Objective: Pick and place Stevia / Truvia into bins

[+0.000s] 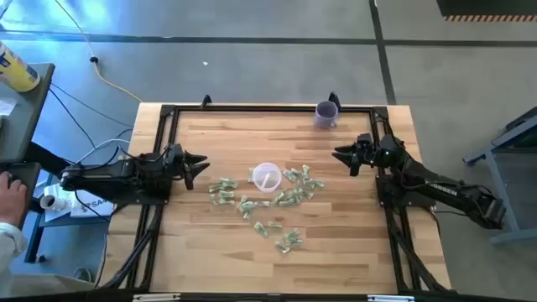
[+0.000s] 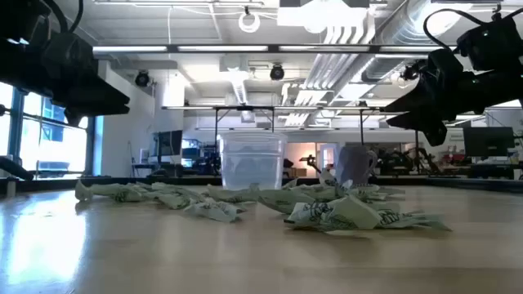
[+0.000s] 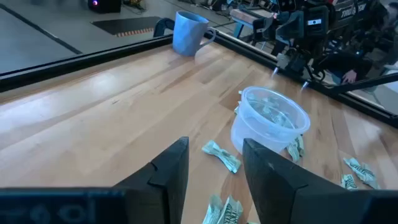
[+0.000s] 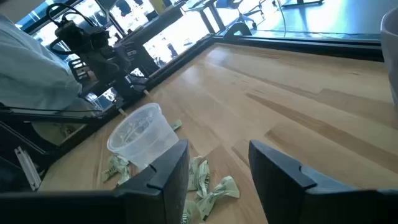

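overhead, the translucent cup (image 1: 266, 177) sits mid-table with stevia packets (image 1: 289, 198) strewn around and in front of it; the left gripper (image 1: 198, 163) and right gripper (image 1: 342, 154) flank the cup, both spread and empty. level, the packets lie beside the cup. wrist views show gaping fingers.

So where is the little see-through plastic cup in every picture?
High view: the small round translucent plastic cup sits mid-table.
Low view: cup at centre, behind the packets.
Left wrist view: cup right of centre.
Right wrist view: cup left of centre.
Shared landmark: green-and-white paper packets scattered around it.
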You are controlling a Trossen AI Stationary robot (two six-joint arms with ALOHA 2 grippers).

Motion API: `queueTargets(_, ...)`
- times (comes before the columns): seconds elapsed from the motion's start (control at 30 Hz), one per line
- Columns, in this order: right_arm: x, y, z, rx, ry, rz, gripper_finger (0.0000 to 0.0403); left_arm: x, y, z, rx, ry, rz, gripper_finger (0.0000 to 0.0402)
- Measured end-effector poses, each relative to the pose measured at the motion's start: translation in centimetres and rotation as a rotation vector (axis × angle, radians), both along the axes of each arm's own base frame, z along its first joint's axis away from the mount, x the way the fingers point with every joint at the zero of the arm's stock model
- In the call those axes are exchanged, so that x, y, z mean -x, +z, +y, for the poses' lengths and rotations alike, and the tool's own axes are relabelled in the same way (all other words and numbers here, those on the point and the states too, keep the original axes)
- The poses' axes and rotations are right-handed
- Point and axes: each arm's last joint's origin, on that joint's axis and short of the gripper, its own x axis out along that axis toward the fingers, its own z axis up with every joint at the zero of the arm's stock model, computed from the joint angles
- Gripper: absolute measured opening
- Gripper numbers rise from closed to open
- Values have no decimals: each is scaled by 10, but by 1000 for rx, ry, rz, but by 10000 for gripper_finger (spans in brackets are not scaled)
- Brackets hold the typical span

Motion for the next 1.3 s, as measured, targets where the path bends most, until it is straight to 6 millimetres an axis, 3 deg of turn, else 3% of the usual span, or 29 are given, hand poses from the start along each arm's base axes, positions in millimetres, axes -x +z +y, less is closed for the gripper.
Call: queueTargets(1.3,0,0,0,0,0,0,161,0,0,0,0,0,1,184)
